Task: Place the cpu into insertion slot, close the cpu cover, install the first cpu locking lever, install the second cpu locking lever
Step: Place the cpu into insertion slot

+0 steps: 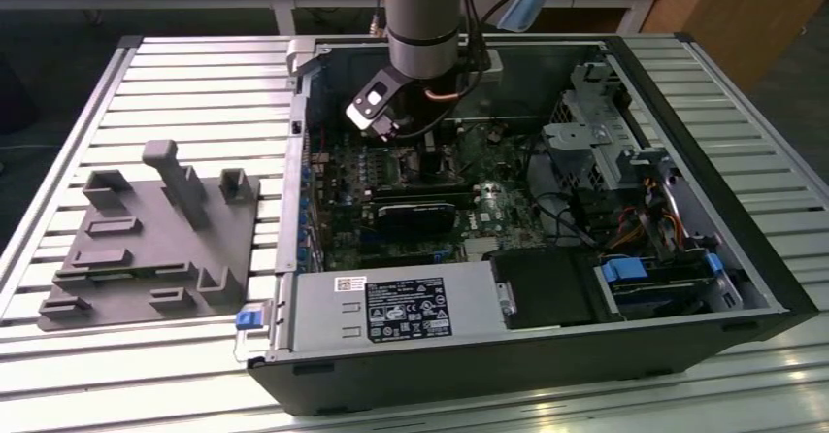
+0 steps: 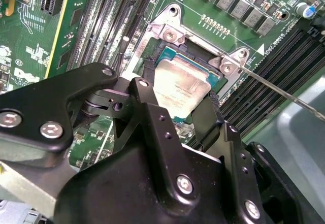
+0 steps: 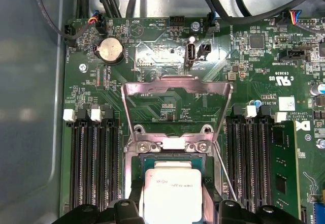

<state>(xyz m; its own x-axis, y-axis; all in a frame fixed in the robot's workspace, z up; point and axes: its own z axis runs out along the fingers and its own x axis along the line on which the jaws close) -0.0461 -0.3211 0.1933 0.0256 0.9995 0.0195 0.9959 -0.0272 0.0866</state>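
The cpu point(image 3: 171, 193) point(image 2: 180, 88), a small square chip with a silvery-tan top, sits between my gripper's point(image 3: 171, 199) point(image 2: 177, 102) black fingers point(image 2: 150, 84), which press on two opposite edges. It lies in or just over the insertion slot point(image 3: 172, 158); I cannot tell which. The cpu cover point(image 3: 177, 85), a grey metal frame with a window, is swung open away from the slot on its hinge. Two thin wire locking levers stand free beside the slot. In the exterior view the gripper point(image 1: 392, 127) reaches down into the open computer case onto the motherboard point(image 1: 434, 176).
Memory slots point(image 3: 94, 163) point(image 3: 251, 153) flank the socket. Cables hang over the board's far edge point(image 3: 213, 0). A black card point(image 1: 414, 210), power supply point(image 1: 388, 309) and drive cage point(image 1: 609, 132) fill the case. A grey fixture plate point(image 1: 143, 239) lies on the exterior view's left.
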